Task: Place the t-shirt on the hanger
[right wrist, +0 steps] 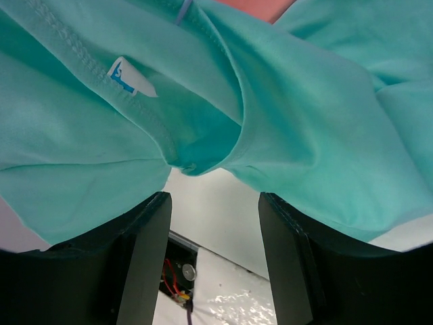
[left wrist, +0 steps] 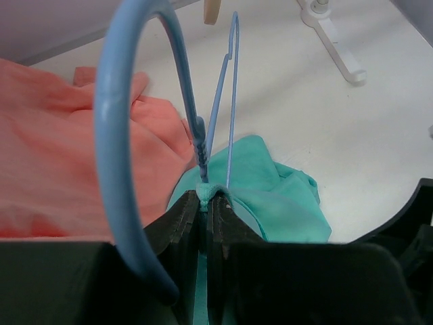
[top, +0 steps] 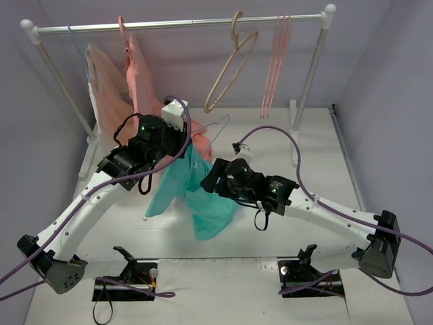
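Right now your left gripper [left wrist: 206, 203] is clenched tight on the twisted neck of the hanger [left wrist: 107, 135], with a pinch of the t-shirt [left wrist: 270, 183] caught in alongside it. The shirt hangs from that grip over the table [left wrist: 352, 135], just beside the salmon-pink garment [left wrist: 67, 169]. Your right gripper [right wrist: 213, 198] sits beside the teal cloth with its jaws standing apart and nothing clamped between them. A fold of fabric sags just past their tips.
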